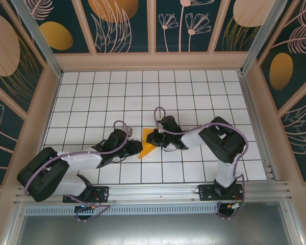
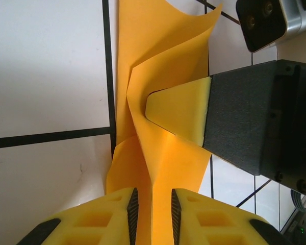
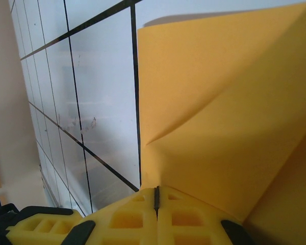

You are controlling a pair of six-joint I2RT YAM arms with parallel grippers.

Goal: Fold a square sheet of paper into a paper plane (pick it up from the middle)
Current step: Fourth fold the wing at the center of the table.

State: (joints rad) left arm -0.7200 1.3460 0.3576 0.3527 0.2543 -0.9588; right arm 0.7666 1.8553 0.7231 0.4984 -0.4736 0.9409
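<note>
What matters for your next move: the square sheet of paper [image 2: 163, 56], part-folded and creased, runs lengthwise straight out ahead of your left gripper [image 2: 153, 193], and one raised fold of it passes right through the gap between that gripper's pads. Your right gripper [image 3: 155, 191] comes in across that axis from the left gripper's right side, with its tip resting on the paper a little ahead of the left fingertips.

Both hands are at the sheet, but the left one sits on its long line, so it looks like the better one to run a crease.

Your left jaws stand a narrow gap apart with paper in between (I cannot tell whether the pads actually bite it). Your right jaws are closed pad to pad; the sheet begins directly at their tip.

From above, both arms reach low over the table [image 1: 194, 92], forearms angled inward and wrists nearly meeting over the paper.
</note>
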